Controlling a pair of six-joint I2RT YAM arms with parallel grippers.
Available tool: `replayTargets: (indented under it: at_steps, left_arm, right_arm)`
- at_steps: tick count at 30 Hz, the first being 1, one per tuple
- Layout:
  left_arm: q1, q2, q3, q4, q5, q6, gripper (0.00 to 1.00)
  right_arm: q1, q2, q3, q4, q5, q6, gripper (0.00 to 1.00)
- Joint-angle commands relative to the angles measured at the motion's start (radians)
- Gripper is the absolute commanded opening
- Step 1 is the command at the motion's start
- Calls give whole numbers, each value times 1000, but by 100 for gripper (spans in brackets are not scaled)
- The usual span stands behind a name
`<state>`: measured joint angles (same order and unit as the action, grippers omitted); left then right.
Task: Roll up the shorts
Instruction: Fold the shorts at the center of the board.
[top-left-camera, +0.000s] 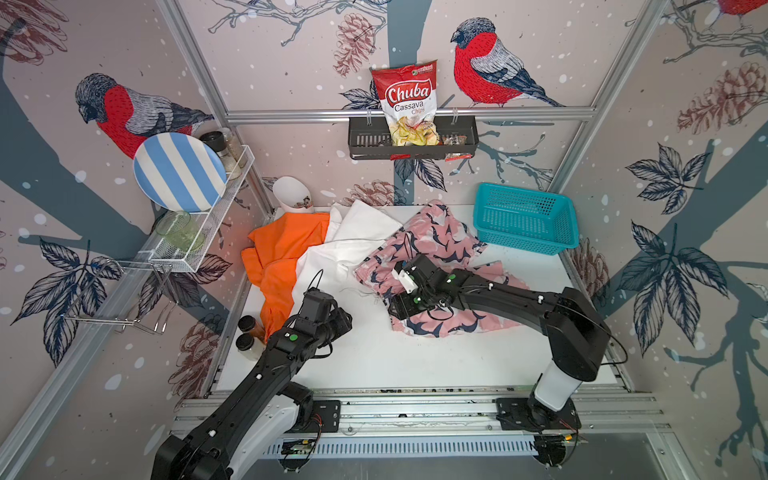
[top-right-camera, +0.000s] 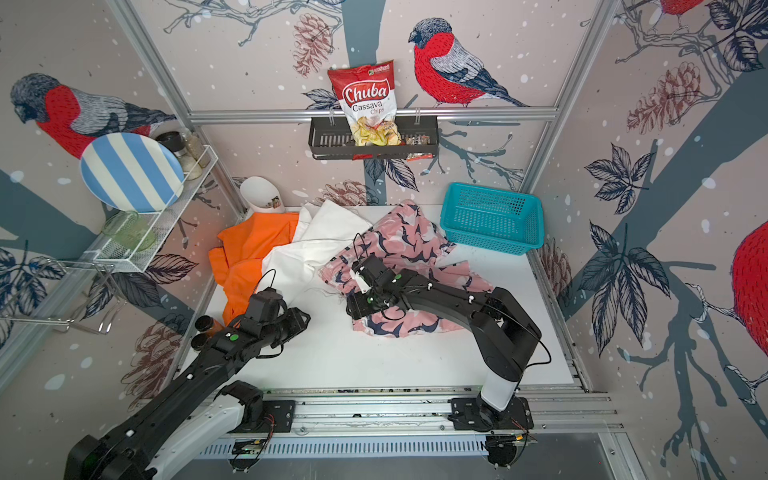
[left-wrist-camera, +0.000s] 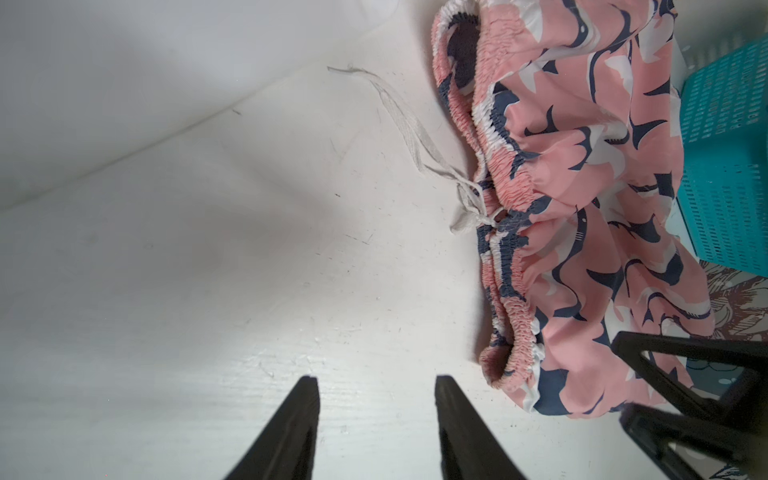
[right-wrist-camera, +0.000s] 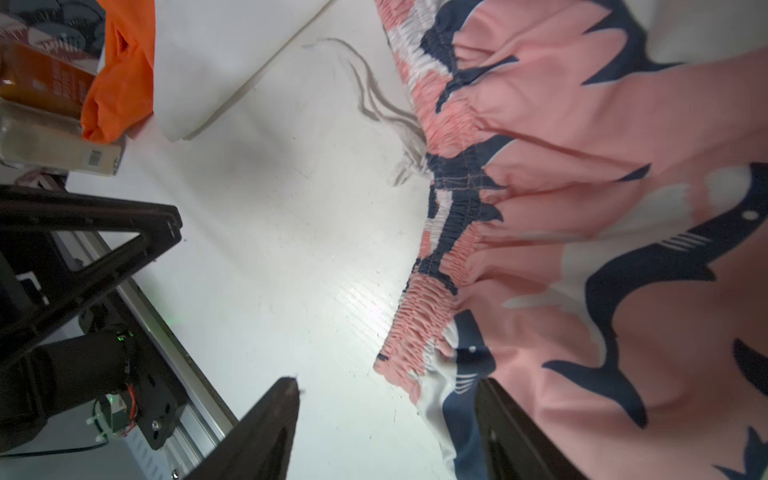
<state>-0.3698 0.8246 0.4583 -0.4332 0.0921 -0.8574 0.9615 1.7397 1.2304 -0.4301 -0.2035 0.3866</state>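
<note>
My left arm comes in from the near left corner and stretches on a slant forward and toward the middle, the wrist bent down at its end. My left gripper points down and ahead, its two black fingers held partway apart, both tips level.

My right arm rises from its base at the near right, bends at the elbow and runs across toward the middle. My right gripper is tipped downward with its fingers spread wider than the left pair. The two grippers sit near each other without touching.
</note>
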Motion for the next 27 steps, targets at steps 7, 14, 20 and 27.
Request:
replayTargets:
  at_steps: [7, 14, 20, 27]
  left_arm:
    - [-3, -6, -24, 30, 19, -1, 48]
    - [-3, 20, -39, 62, 38, -11, 48]
    - [-5, 38, -42, 73, 58, -20, 48]
    - [-4, 30, -52, 68, 70, -41, 48]
  right_arm:
    - [86, 54, 17, -78, 102, -61, 66]
    - [54, 127, -24, -14, 137, -88, 62]
    - [35, 157, -60, 59, 40, -64, 39]
    - [35, 140, -28, 304, -232, 138, 50]
